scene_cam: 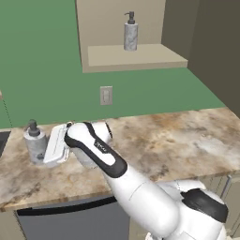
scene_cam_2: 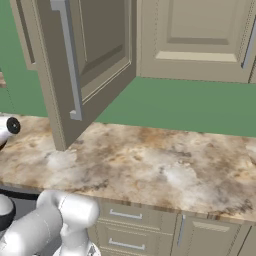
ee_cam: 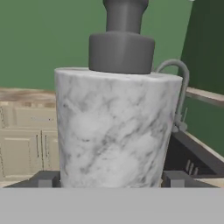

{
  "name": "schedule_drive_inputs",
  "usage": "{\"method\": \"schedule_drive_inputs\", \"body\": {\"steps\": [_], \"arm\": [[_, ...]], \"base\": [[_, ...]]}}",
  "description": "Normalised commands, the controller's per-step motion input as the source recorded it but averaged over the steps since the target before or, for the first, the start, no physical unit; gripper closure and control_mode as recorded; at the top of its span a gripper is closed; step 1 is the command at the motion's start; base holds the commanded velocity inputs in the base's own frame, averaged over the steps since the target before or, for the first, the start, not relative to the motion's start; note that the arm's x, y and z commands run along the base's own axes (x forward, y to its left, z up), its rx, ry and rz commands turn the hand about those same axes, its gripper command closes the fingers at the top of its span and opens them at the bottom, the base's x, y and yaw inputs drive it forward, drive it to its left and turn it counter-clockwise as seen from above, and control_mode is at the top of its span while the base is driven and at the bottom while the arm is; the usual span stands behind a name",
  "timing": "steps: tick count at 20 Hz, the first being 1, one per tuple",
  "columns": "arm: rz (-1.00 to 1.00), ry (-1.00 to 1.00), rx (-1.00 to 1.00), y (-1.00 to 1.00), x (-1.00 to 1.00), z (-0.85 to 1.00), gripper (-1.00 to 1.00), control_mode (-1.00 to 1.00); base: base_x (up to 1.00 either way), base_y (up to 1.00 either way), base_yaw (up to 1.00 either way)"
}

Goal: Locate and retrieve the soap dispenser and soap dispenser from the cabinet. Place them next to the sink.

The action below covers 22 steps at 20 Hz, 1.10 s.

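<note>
One soap dispenser (scene_cam: 35, 142), marbled grey-white with a dark pump, stands upright on the counter (scene_cam: 178, 140) at the far left, beside the dark sink (scene_cam: 2, 140). My gripper (scene_cam: 43, 151) reaches it from the right. In the hand view this soap dispenser (ee_cam: 113, 131) stands between the two fingertips (ee_cam: 47, 179), which lie against its sides, so my gripper (ee_cam: 111, 179) is shut on it. The second soap dispenser (scene_cam: 131, 32) stands upright on the pale shelf of the open cabinet (scene_cam: 133, 56) above the counter.
A curved faucet (ee_cam: 180, 87) and the sink basin (ee_cam: 194, 157) lie just beyond the held bottle. The open cabinet door (scene_cam_2: 75, 65) hangs out over the counter (scene_cam_2: 150, 160). A wall outlet (scene_cam: 106, 95) sits below the cabinet. Drawers (scene_cam_2: 125, 215) run under the counter.
</note>
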Motion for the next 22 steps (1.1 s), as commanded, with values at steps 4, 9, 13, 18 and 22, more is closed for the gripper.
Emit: {"method": "schedule_drive_inputs", "body": {"steps": [4, 9, 13, 18, 22], "arm": [[0.19, 0.0, -0.05, 0.22, 0.44, -0.34, 1.0, -1.0], [0.01, -0.02, -0.05, 0.08, 0.34, -0.19, 1.0, -1.0], [0.0, -0.03, 0.0, 0.1, 0.28, -0.07, 1.0, -1.0], [0.0, -0.13, 0.0, 0.11, 0.24, -0.21, 1.0, -1.0], [-0.06, -0.17, 0.01, 0.11, 0.11, -0.2, 1.0, -1.0]], "base": [[0.0, 0.0, 0.0], [0.0, 0.0, 0.0], [0.0, 0.0, 0.0], [0.0, 0.0, 0.0], [0.0, 0.0, 0.0]]}}
